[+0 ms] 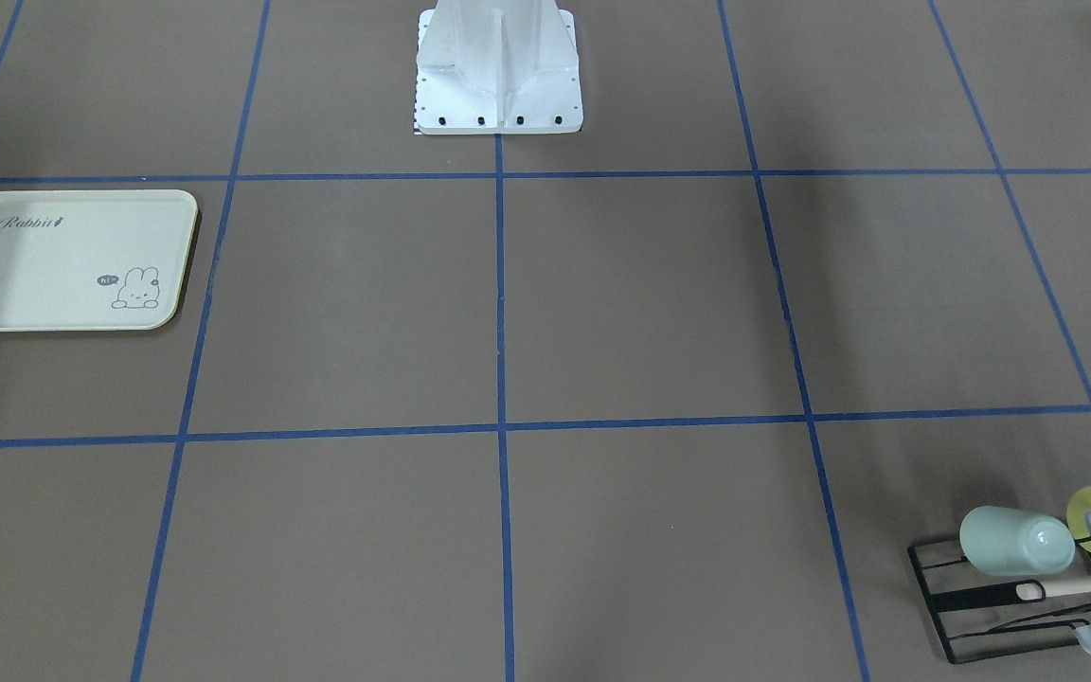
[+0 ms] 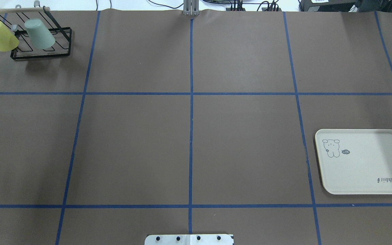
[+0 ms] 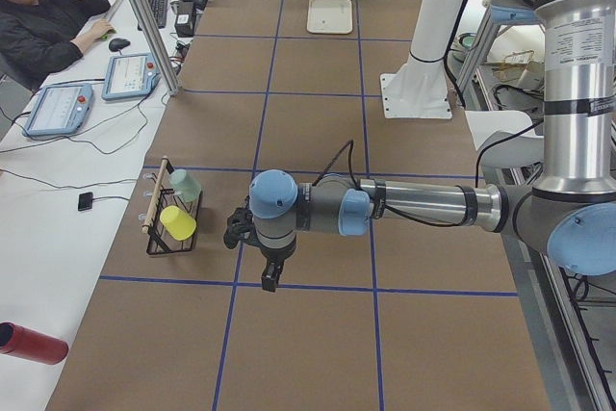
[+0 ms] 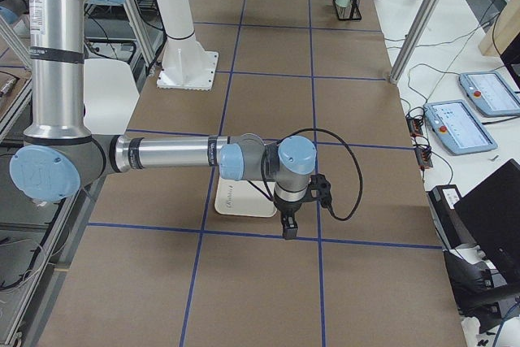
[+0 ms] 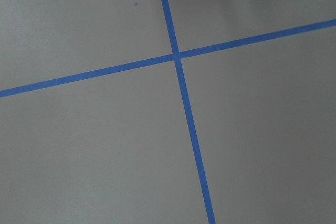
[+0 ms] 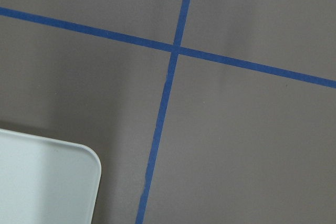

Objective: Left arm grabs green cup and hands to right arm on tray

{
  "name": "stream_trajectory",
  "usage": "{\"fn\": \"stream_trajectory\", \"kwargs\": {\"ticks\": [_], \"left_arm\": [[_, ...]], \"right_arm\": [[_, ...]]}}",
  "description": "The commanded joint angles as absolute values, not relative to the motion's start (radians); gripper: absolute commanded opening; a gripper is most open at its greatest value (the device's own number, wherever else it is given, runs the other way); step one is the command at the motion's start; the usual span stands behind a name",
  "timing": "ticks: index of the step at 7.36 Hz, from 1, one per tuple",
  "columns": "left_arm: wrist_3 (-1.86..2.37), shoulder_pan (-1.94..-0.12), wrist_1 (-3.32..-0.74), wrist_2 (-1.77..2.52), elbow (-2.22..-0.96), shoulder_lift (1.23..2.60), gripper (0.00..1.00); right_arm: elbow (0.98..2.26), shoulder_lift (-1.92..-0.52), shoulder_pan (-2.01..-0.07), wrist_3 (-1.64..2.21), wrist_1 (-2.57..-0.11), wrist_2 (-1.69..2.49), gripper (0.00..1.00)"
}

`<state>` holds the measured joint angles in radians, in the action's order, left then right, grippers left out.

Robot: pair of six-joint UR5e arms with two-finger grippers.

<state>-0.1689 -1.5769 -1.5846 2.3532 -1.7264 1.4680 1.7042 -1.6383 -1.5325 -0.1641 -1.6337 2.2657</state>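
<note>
L end effector (image 3: pixel 272 278) shows only in the left side view. It points down over bare worktop (image 2: pixel 196 143); no obj seen in it, opening can't tell. R end effector (image 4: pixel 288 229) shows only in the right side view, pointing down near the tray edge; opening also can't tell.

Green cup (image 2: pixel 39 33) sits tilted, base up, on black wire rack (image 2: pixel 41 56) at the far-left worktop corner. Yellow cup (image 2: pixel 0 35) is just beside it, w/ a wooden rod (image 2: pixel 14 10) across the rack top. Tray (image 2: pixel 366 166) lies flat on the robot's right side, well apart from the rack.

Left arm (image 3: pixel 423 204) has its forearm level and wrist bent down, near the rack, not touching. Right arm (image 4: pixel 171 154) has the same pose and partly hides the tray in the side view. Wrist cams show blue tape crossings; the R one also shows a tray corner.
</note>
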Motion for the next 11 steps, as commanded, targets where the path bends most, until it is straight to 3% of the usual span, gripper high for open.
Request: {"fn": "stream_trajectory", "kwargs": {"ticks": [1,6,11], "left_arm": [[-0.170,-1.577,-1.604,2.353,-1.727,1.468,1.00],[-0.155,-1.545,-1.831,2.352,-1.714,1.531,1.00],[0.199,-1.476,-1.977,2.407,-1.617,1.661,1.00]], "right_arm": [[1.706,-1.637,-1.532,-0.164,-1.634,2.266,1.00],[1.715,-1.580,-1.531,-0.163,-1.606,2.269,1.00],[1.706,-1.465,-1.422,-0.069,-1.565,2.267,1.00]]}}
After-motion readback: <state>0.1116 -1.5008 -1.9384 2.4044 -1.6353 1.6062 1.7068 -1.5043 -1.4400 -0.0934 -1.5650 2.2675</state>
